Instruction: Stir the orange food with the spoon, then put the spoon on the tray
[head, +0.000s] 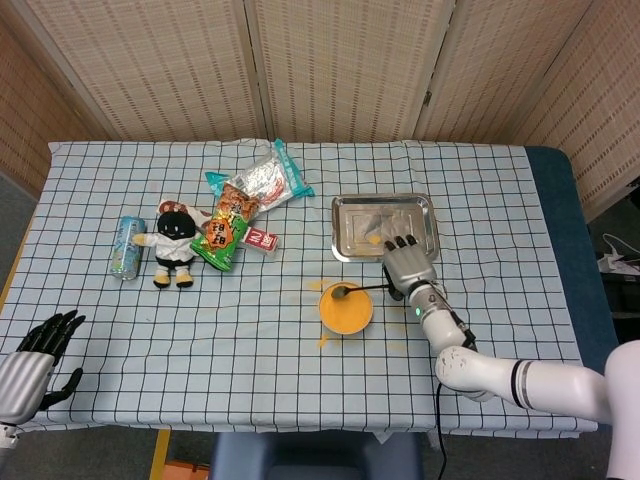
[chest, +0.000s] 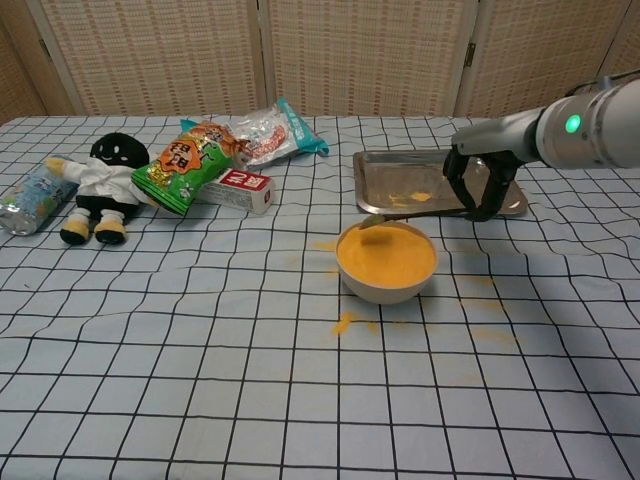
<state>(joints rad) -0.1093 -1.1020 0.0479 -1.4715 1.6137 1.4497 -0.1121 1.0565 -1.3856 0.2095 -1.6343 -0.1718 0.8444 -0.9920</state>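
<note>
Right hand (chest: 482, 180) pinches the spoon (chest: 400, 217) handle, its scoop over the bowl of orange food (chest: 386, 261), tray (head: 384, 226) just behind. Tilt risks spilling onto the checked tablecloth (chest: 200, 350).

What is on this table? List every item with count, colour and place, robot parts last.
bowl: one, white, filled with orange food, table centre.
spoon: one, metal, tip at the bowl's far rim, handle held by the right hand.
tray: one, silver, behind the bowl.
orange spills: several, on the cloth around the bowl.
plush doll: one, black and white, left side.
can: one, light blue, lying left of the doll.
snack bags: two, green-orange and clear-teal, right of the doll.
small box: one, red and white, beside the bags.
tablecloth: one, white, black grid.
right hand: holds the spoon.
left hand: fingers spread, near-left corner.
</note>
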